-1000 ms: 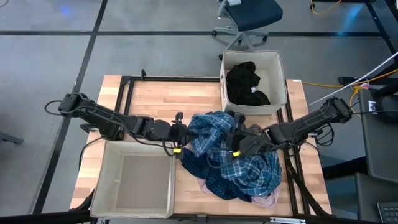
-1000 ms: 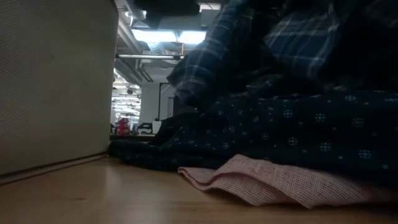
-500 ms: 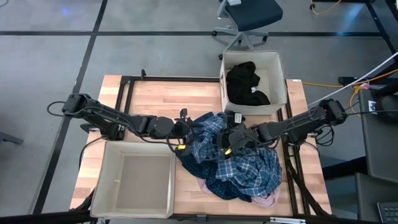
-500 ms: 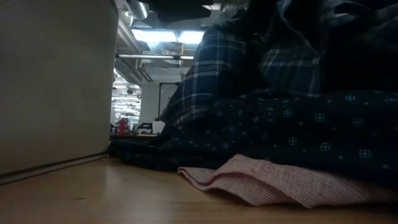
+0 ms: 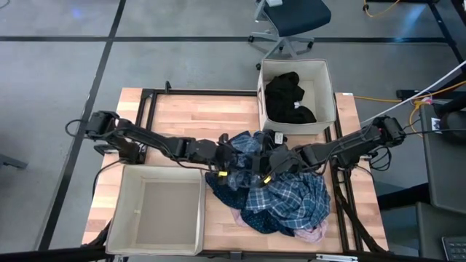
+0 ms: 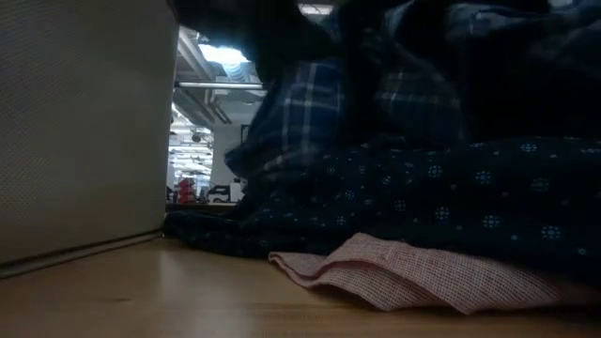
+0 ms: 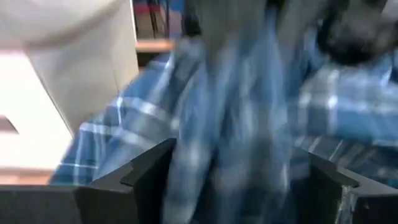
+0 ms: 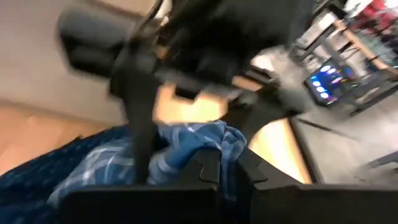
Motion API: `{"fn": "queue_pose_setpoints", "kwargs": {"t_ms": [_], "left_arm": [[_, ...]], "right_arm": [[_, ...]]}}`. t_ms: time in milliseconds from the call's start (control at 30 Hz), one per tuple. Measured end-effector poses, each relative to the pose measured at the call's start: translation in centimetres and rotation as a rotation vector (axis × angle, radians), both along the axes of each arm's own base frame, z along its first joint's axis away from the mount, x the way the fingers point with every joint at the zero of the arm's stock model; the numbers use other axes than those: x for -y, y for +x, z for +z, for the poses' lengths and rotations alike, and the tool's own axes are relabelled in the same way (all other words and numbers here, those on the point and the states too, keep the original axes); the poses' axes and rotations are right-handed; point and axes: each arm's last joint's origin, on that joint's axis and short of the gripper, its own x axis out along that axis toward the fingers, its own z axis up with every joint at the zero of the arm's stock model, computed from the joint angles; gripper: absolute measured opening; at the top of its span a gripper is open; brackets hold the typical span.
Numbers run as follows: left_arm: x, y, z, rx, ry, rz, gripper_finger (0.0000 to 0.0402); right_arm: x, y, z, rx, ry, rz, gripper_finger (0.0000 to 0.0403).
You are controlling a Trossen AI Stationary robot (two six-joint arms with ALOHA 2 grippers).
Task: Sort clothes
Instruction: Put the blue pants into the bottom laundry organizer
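A blue plaid shirt (image 5: 291, 195) tops a pile at the table's middle right. Under it lie a navy white-dotted garment (image 6: 451, 197) and a pale pink one (image 6: 413, 272), which rests on the wood. My left gripper (image 7: 236, 177) is open and low over the shirt's left part, with a ridge of plaid cloth between its fingers; whether they touch it, I cannot tell. My right gripper (image 5: 266, 172) is shut on the shirt near the pile's middle. A black garment (image 5: 291, 98) lies in the far beige box (image 5: 328, 87). My right gripper pinches a bunched fold of the plaid shirt (image 8: 208, 142) between its two fingers, coming nearly level from the table's right side. The fold stands up a little at the fingertips, and the shirt's other parts lie slack on the pile.
An empty beige box (image 5: 124, 218) stands at the near left, close to my left arm. The far left of the wooden table top (image 5: 196, 116) is bare. Black rails (image 5: 149, 109) run along the table's edges. An office chair (image 5: 291, 18) stands beyond the far edge.
My left gripper has moved toward the table's right edge, from the shirt's left edge to over the shirt. The shirt's left part, raised before, has sunk and bunched toward the pile's middle. My right gripper has shifted a little toward the left, still shut on the shirt.
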Motion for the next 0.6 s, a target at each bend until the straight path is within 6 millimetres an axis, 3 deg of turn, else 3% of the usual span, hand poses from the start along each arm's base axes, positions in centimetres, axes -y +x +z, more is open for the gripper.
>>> {"fn": "queue_pose_setpoints", "kwargs": {"t_ms": [467,600], "left_arm": [[-0.4,1.2,0.3,0.142,0.016,-0.013,0.0249],[0.4,1.7,0.4,0.226,0.003,-0.136,0.0249]], "right_arm": [[-0.7,1.2,1.5,0.201,0.034,0.138,0.0009],[-0.9,1.7,1.2,0.211,0.033,0.155,0.0009]]}}
